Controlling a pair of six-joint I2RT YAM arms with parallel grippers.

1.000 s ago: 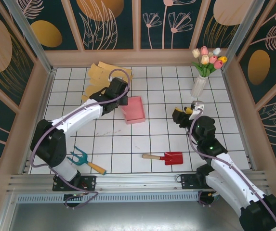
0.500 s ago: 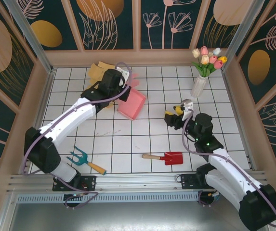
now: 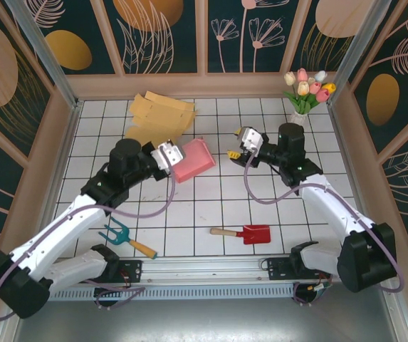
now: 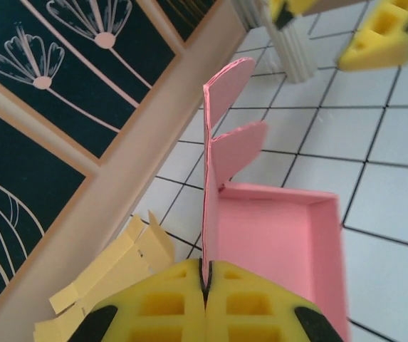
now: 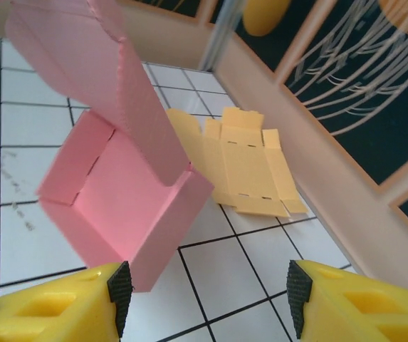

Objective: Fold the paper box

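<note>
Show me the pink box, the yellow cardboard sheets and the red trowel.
pink box [image 3: 195, 162]: top external view, inner floor of the tray.
yellow cardboard sheets [image 3: 157, 114]: top external view, middle of the pile.
red trowel [image 3: 257, 234]: top external view, on the blade.

Item: pink paper box [image 3: 195, 159], thin card.
Build: shallow rectangular tray with four low walls standing and the inside open.
Lid: one panel joined along a long side, raised upright, with two rounded tabs at its free end.
Pose: skewed to the tile lines and tilted.
Location: left of the table's middle, toward the far side.
Hold: lid edge pinched between the closed pads of the left gripper [image 3: 169, 153], on the box's left.
</note>
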